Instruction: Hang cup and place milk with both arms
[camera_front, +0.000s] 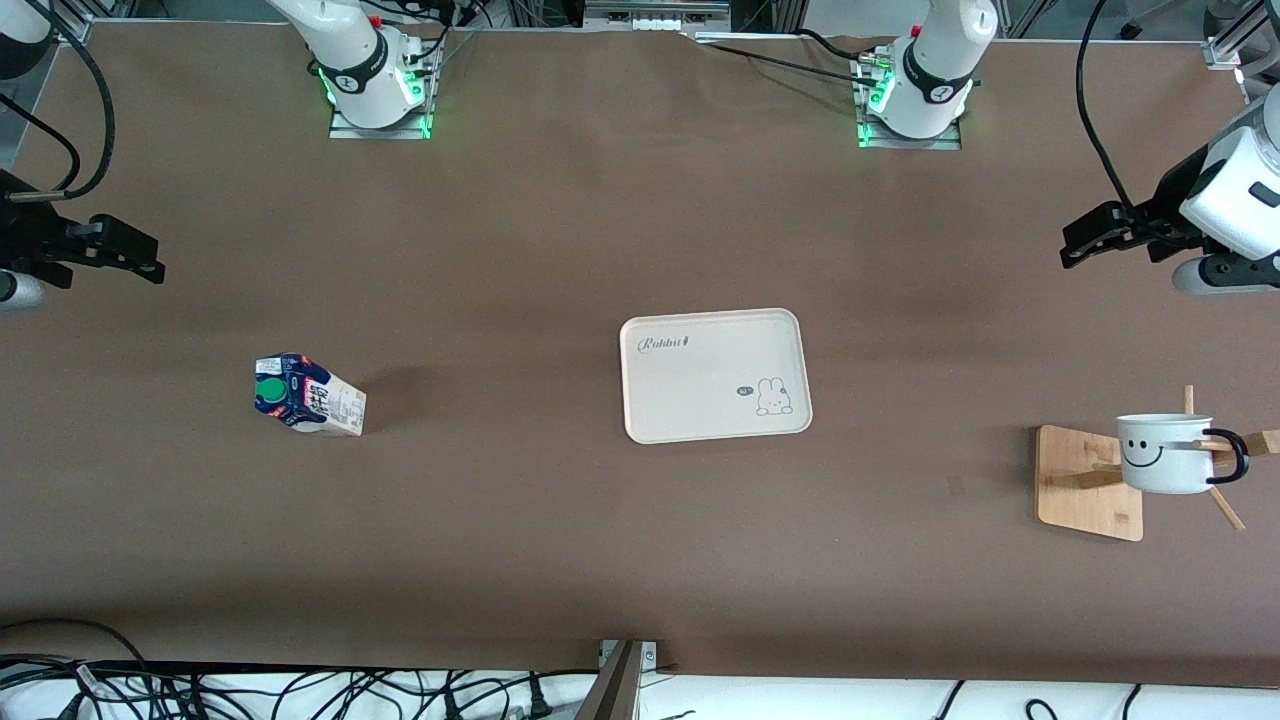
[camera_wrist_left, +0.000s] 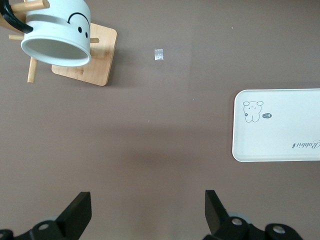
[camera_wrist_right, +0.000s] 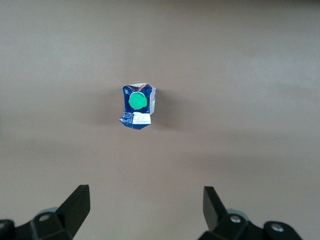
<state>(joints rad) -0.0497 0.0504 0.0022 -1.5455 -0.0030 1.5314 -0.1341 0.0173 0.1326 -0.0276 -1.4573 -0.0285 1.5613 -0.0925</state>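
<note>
Brown table (camera_front: 560, 230) — tray (camera_front: 650, 420) mid, carton (camera_front: 310, 395) apart

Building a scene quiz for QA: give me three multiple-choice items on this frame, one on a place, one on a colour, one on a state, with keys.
1. Where is the cup?
A. on the tray
B. hanging on the wooden rack
C. beside the milk

2. What colour is the milk cap?
A. green
B. red
C. white

3. How do the grippers stand?
A. both open, holding nothing
B. left shut on the cup
C. right shut on the milk

Key:
1 B: the cup's handle sits over a peg of the rack, toward the left arm's end of the table; the tray holds nothing.
2 A: the round cap shows green in the front and right wrist views.
3 A: the left gripper and the right gripper hover with fingers apart over bare table.
</note>
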